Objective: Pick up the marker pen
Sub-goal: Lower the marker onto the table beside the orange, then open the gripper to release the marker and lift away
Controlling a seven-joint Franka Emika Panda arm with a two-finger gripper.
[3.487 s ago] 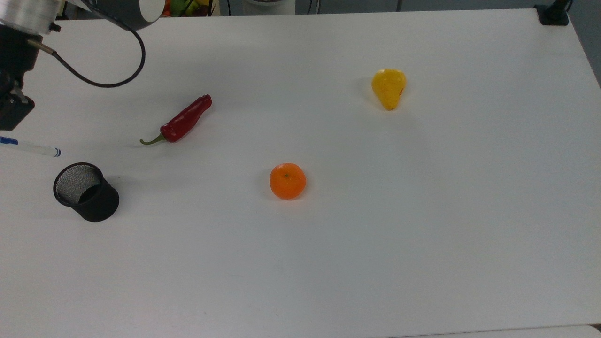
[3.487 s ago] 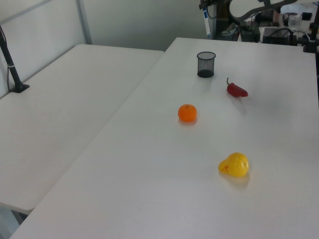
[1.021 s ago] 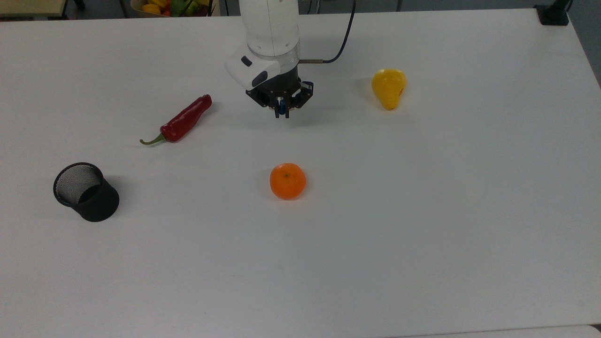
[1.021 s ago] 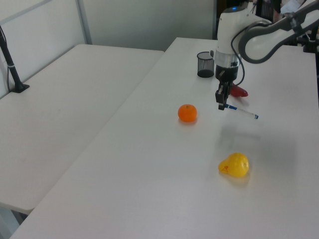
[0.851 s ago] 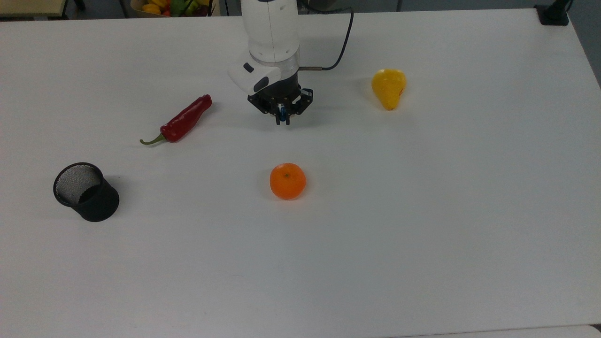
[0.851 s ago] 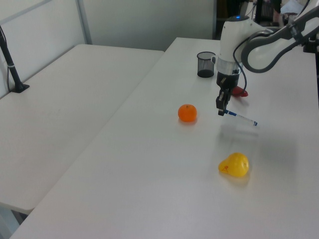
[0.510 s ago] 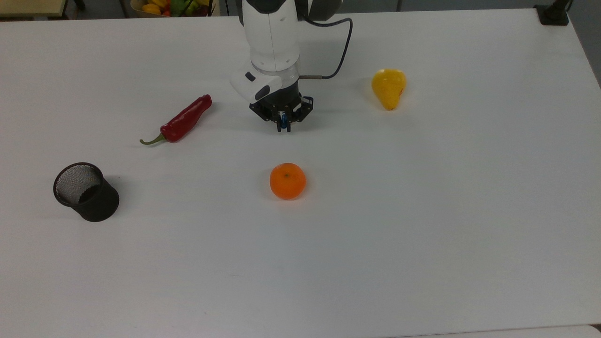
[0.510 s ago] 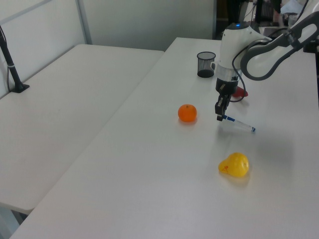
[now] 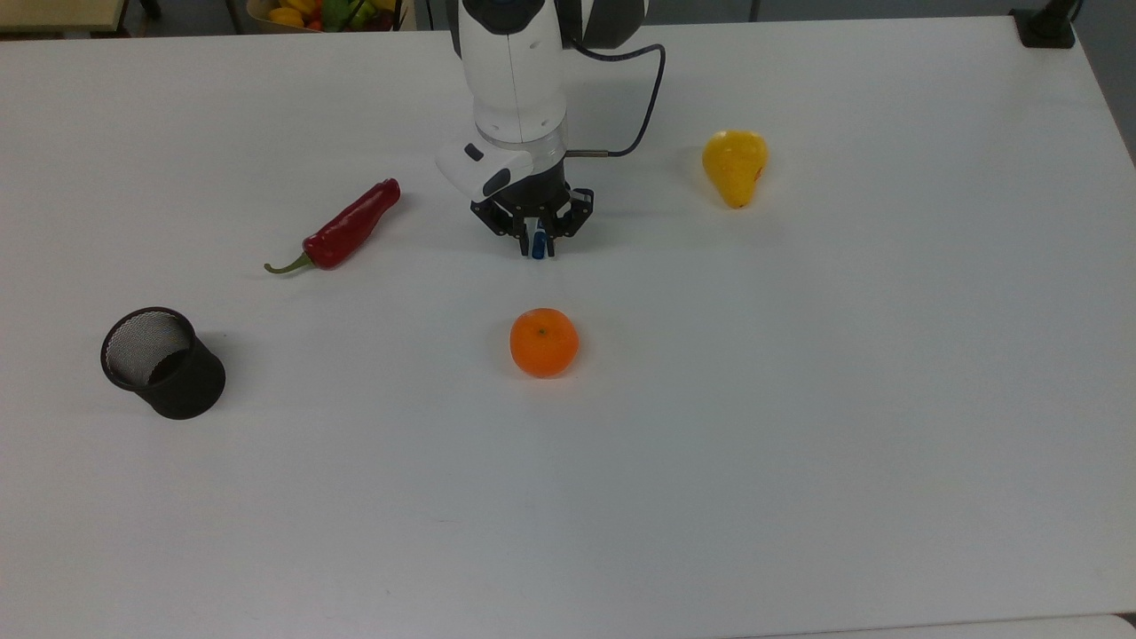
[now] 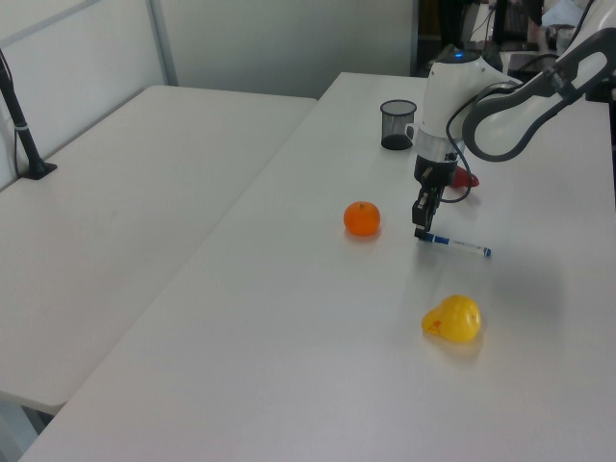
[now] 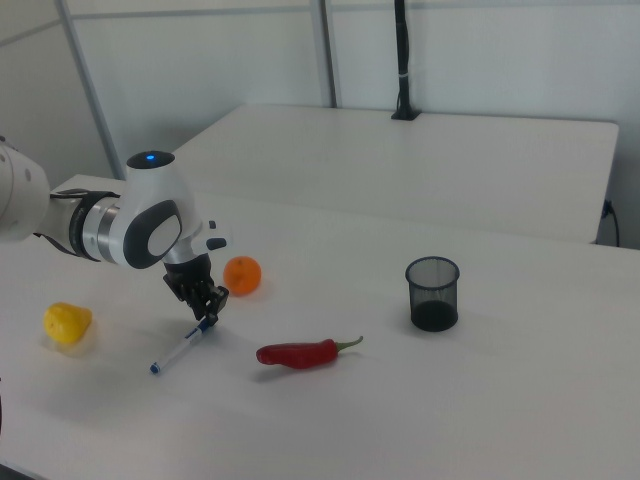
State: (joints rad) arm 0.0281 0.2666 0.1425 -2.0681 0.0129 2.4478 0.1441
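Fingers of our hand (image 9: 536,251) are opening at the blue cap end of the marker pen (image 10: 456,243), and we are letting it go on the white worktop (image 9: 799,399). In the left view the pen lies nearly level, its capped end loose between the opening fingers and its white barrel reaching toward the left view's right, ending in a small blue tip. In the right view the pen (image 11: 180,351) slants down from the hand (image 11: 208,313) toward the right view's lower left, the blue tip on the surface. From the top view we see little of the pen (image 9: 538,246) beyond a blue spot between the fingers, since our white arm (image 9: 513,71) stands over it.

Around the hand the other things lie apart from it. The orange (image 9: 543,342) sits near, below the hand in the top view. The red chilli (image 9: 344,227) lies to the top view's left, and the yellow pear (image 9: 735,166) to the top view's right, both clear of the pen. The black mesh cup (image 9: 162,361) stands upright well apart, toward the top view's lower left. In the right view the chilli (image 11: 303,353) lies between the pen and the cup (image 11: 432,293).
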